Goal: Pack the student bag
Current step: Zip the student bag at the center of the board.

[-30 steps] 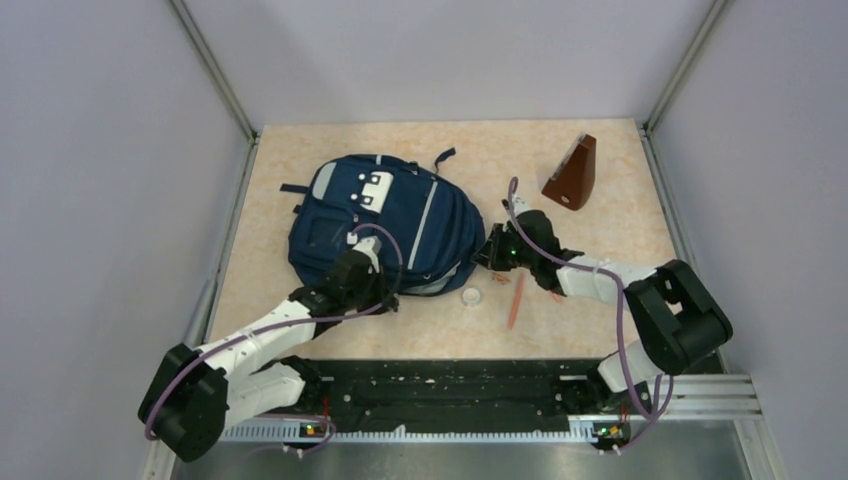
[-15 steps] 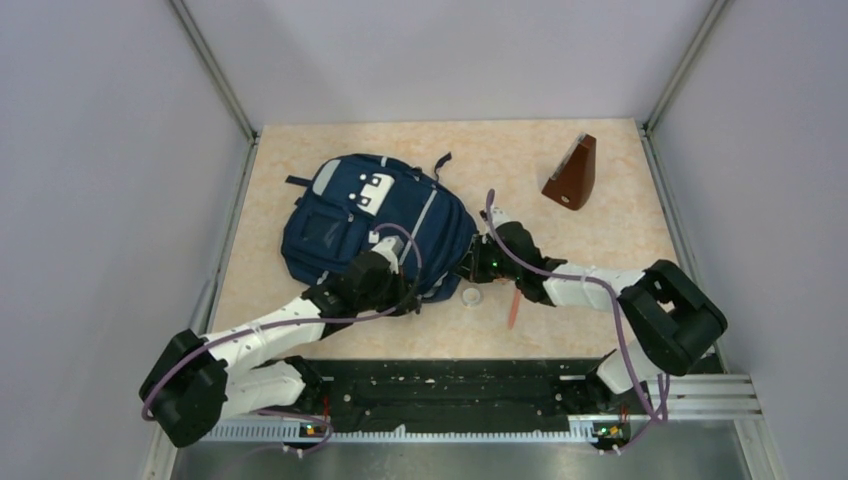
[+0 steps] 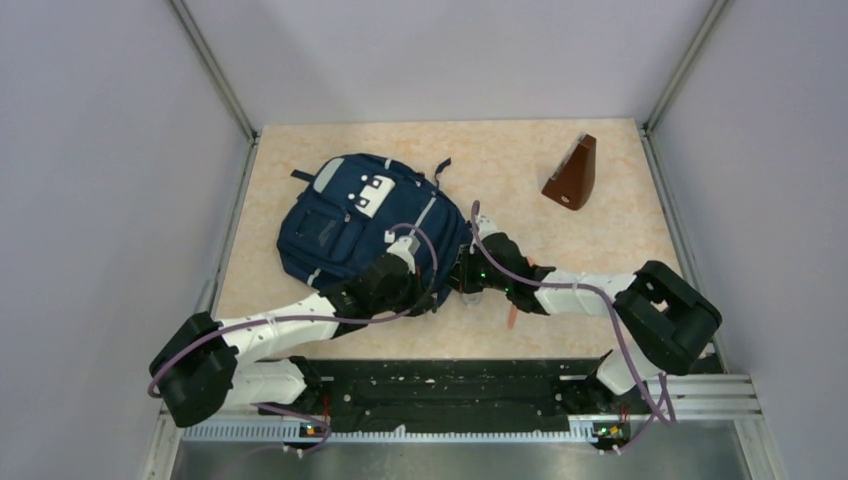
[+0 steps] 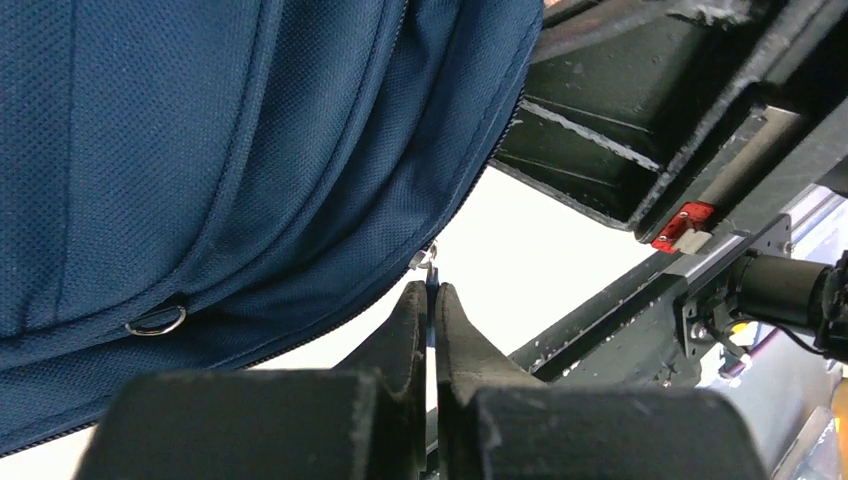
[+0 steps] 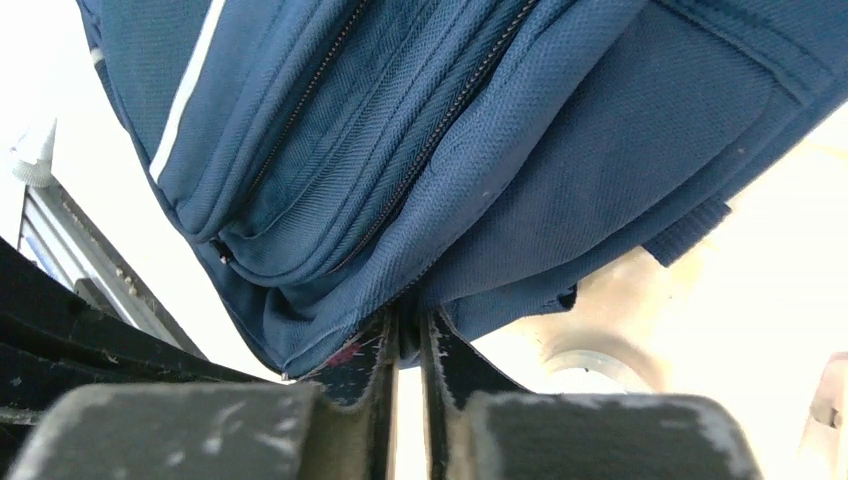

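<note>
The student bag (image 3: 355, 215), navy blue with light grey patches, lies left of the table's middle. My left gripper (image 3: 418, 252) is at its near right edge. In the left wrist view that gripper (image 4: 431, 290) is shut on a thin zipper pull hanging from the student bag (image 4: 200, 150). My right gripper (image 3: 463, 272) meets the bag's right corner from the other side. In the right wrist view it (image 5: 408, 322) is shut on a fold of the student bag (image 5: 450, 130) at its lower seam.
A brown wedge-shaped object (image 3: 572, 172) stands at the back right. An orange pen (image 3: 513, 313) lies under the right arm, and a small clear round item (image 5: 590, 362) sits beside the right fingers. The black base rail (image 3: 450, 385) runs along the near edge.
Both grippers have stayed shut. The left one moved right along the bag's near edge, the right one moved left and nearer. The bag has turned and slid a little leftward.
</note>
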Robot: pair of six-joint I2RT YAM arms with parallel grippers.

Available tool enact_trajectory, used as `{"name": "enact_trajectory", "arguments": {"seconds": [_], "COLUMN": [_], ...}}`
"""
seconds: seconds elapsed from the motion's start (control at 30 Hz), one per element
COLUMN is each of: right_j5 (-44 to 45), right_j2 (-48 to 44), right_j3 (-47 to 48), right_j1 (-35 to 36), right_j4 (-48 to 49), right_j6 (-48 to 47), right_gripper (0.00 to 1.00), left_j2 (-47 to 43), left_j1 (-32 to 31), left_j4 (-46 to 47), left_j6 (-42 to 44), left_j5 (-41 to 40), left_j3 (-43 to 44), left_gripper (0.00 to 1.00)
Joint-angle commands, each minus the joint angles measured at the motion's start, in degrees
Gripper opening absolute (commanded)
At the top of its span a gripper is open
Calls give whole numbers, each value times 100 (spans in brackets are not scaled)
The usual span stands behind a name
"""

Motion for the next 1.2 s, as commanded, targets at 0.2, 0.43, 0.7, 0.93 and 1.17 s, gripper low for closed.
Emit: {"name": "enact_trajectory", "arguments": {"seconds": [0.2, 0.43, 0.7, 0.93, 1.17], "right_j5": [805, 812, 1676, 1696, 1820], "right_j2": [-1400, -2067, -2165, -1130, -370], "right_j3": [-571, -1028, -1085, -335, 75], "right_j1": [137, 303, 1256, 1526, 1721], "right_j4": [-328, -389, -24, 102, 24], "right_j6": [-545, -982, -1400, -1211, -869], "right_gripper": [41, 55, 57, 55, 53], "left_j2": [-748, -1898, -2971, -2818, -2528], "left_j1": [-63, -54, 302, 802, 920], "left_j4": [405, -244, -459, 525, 874], "left_j6": [-245, -699, -1318, -1589, -1643], "left_j5": [-537, -1169, -1650, -1089, -1203], "left_j3": [-221, -923, -1689, -2138, -2217], "left_gripper": [38, 69, 82, 86, 87]}}
